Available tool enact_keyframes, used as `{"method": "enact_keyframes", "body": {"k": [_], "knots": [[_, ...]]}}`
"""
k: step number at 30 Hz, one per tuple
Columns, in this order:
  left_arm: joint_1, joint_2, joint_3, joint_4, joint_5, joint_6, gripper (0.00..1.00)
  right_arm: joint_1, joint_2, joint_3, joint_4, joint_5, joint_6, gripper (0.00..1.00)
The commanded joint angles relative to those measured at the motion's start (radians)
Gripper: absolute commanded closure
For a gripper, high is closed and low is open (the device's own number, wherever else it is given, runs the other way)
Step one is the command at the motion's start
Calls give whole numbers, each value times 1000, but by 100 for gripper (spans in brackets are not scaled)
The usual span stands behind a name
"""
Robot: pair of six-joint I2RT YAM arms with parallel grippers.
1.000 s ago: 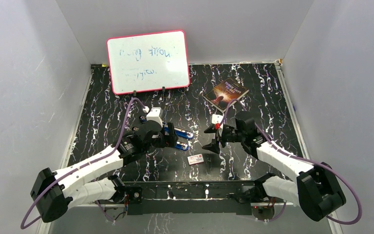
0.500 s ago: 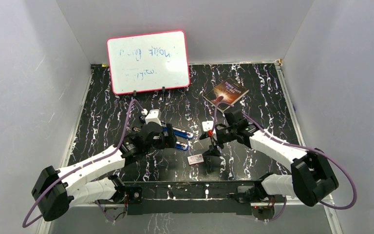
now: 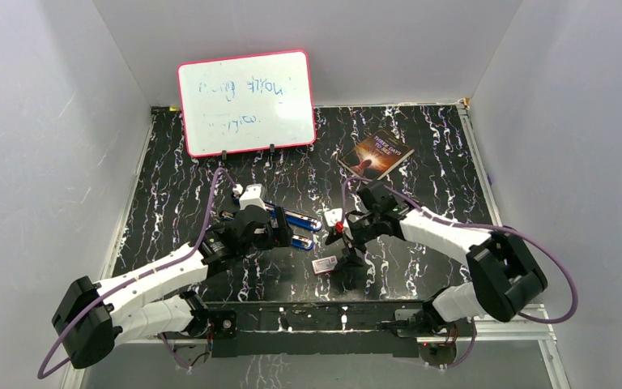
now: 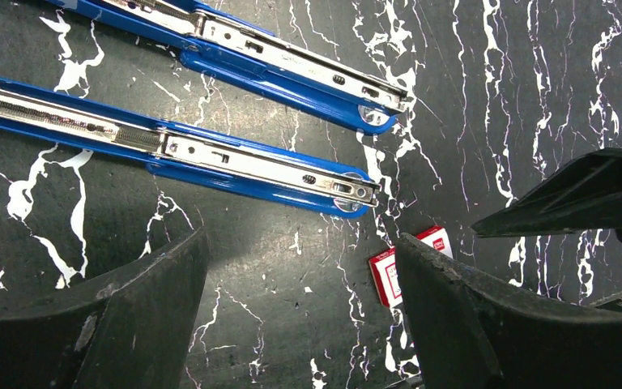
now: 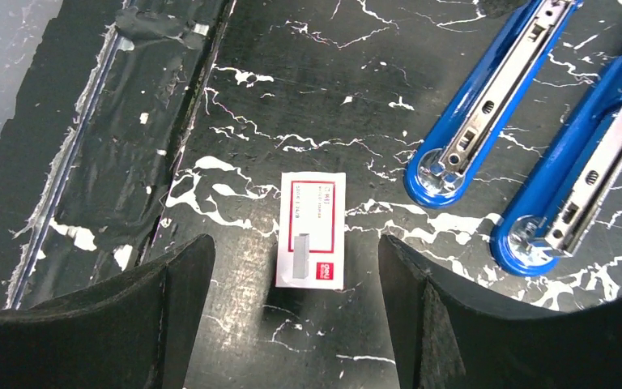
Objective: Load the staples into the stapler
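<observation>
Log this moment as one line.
stapler: open flat | staples: strip on box | right gripper: open, over staples | left gripper: open, near stapler

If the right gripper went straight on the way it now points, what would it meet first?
Most likely the staples, a short grey strip lying on the white box. In the wrist view both sit centred between the fingers of the open right gripper. How far above them it is, I cannot tell.

The stapler (image 3: 301,220) lies opened flat near the middle of the tabletop (image 3: 441,166). The small box (image 3: 325,264) sits in front of it, slightly to the right, and the staples (image 5: 300,251) rest on top of that box. Behind, a whiteboard (image 3: 245,101) stands at the left and a book (image 3: 377,154) lies at the right.
</observation>
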Motion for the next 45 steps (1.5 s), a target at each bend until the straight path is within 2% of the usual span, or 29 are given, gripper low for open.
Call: {"method": "enact_keyframes", "body": {"k": [1,19,32,45], "knots": [[6,-23,-10,10,-19,-12,18,17,60,66,-65,-38,-88,19],[5,-46,-29,6,-6,-30,22,84,129,5,105,138,-2,26],[5,-74,-47,-4,-19,-60,25,146,139,16,18,293,-17,29],[5,-155,-139,32,8,-151,35,163,176,35,-20,326,-31,40]]}}
